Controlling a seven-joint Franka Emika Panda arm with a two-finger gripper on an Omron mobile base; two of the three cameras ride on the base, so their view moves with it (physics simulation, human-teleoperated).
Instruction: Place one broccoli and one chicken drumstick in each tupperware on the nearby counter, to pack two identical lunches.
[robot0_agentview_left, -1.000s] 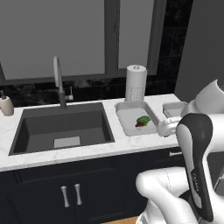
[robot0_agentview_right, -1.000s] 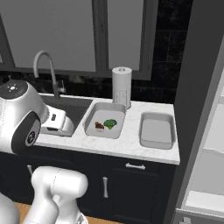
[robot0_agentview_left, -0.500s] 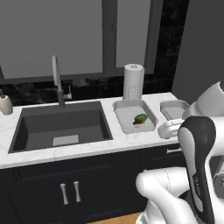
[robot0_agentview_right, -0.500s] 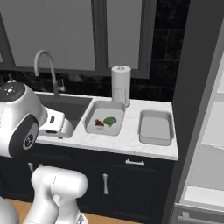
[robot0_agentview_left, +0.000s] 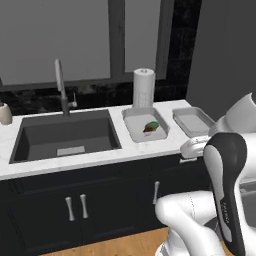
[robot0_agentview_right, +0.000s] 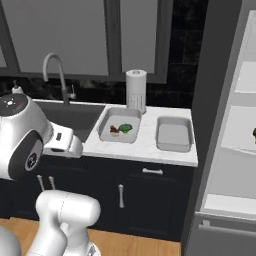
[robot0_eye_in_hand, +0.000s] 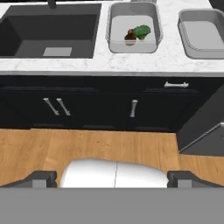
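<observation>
Though small, bright-green bumpy broccoli (robot0_eye_in_hand: 141, 31)

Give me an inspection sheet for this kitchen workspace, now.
Surface: white marbled counter, with dark sink basin set in.
Job's things: tupperware nearer the sink holds one broccoli and one chicken drumstick; the other tupperware holds nothing.
Clutter: paper towel roll, faucet, small bottle.
Grippers: gripper open, holding nothing, back from the counter.
Cables: nothing seen.
Surroundings: navy cabinets, wooden floor, open fridge.
</observation>
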